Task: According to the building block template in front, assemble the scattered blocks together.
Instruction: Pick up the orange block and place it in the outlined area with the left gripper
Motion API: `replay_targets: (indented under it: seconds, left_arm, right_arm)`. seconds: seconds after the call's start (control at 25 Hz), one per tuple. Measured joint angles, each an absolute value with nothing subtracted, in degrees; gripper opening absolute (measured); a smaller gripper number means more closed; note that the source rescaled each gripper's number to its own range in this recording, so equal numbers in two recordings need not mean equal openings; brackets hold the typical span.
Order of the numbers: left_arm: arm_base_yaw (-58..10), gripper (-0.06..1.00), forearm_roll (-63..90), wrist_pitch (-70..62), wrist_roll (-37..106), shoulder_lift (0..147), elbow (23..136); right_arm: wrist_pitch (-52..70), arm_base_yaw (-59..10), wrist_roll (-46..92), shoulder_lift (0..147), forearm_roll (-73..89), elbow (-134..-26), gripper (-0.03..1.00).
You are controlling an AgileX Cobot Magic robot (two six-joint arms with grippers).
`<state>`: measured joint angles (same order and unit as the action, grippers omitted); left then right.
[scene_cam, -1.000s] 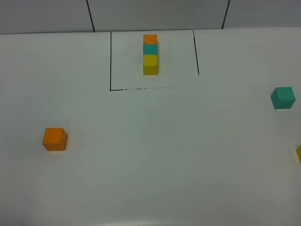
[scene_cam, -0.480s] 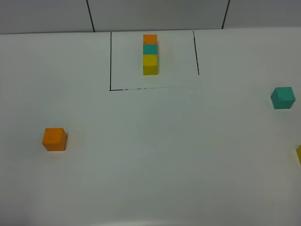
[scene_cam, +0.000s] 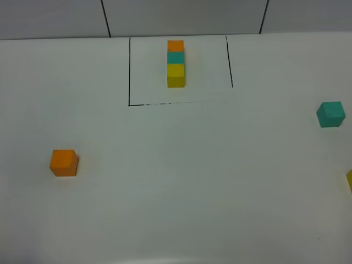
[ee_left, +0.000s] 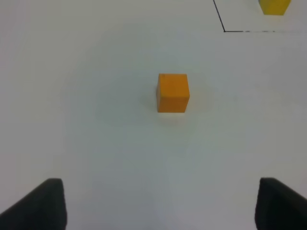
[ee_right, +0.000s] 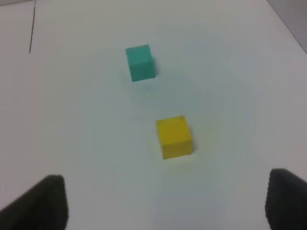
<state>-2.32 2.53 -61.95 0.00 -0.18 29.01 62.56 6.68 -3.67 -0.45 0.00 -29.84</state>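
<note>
The building block template is a joined row of orange, teal and yellow cubes inside a black drawn frame at the table's far middle. A loose orange cube sits at the left, a teal cube at the right, and a yellow cube is cut off by the right edge. The left wrist view shows the orange cube ahead of my open left gripper. My open right gripper has the yellow cube just ahead and the teal cube farther on. Neither gripper holds anything.
The white table carries only the cubes and the black frame line. A grey panelled wall stands behind the far edge. The frame's corner shows in the left wrist view.
</note>
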Motion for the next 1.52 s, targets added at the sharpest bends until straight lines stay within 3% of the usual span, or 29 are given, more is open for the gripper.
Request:
replay_targets:
  seconds: [0.8,1.52]
  left_arm:
    - [-2.3,0.77,2.2,-60.9,0.4,4.5,29.6]
    - [-2.3,0.77,4.8,-48.8,0.4,53.7,40.1]
  right_arm:
    - [62.6,6.7,-3.7,-0.5,0.0,-29.8,0.7]
    - [62.6,6.7,-3.7,-0.5,0.0,-29.8,0.7]
